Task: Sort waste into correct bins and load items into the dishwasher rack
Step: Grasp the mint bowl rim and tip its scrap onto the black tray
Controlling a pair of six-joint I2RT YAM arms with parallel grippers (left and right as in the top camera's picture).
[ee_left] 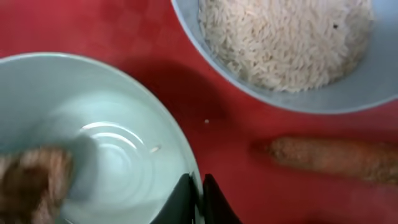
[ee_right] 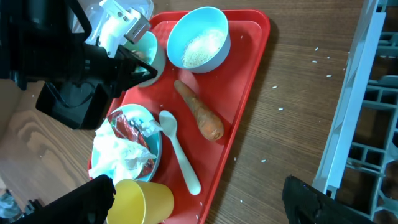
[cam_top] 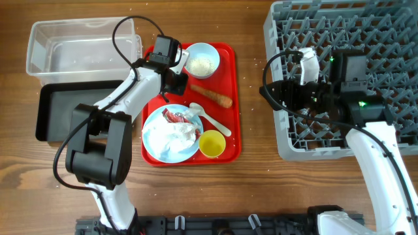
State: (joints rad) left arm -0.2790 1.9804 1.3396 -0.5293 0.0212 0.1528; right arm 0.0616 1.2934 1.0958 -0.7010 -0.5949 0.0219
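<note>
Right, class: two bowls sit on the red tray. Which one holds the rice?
The light-blue bowl, with white rice inside; the mint-green bowl, its rim in the left pincer, holds a brown lump.

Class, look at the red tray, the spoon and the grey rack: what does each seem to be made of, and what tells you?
Red tray: likely plastic, smooth, faint sheen, moulded rim. Spoon: white plastic, glossy, one piece. Grey rack: probably moulded plastic, matte, grid with pegs.

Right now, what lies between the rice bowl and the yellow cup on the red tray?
The orange carrot piece and the white plastic spoon, both lying on the red tray, as the overhead view shows.
</note>
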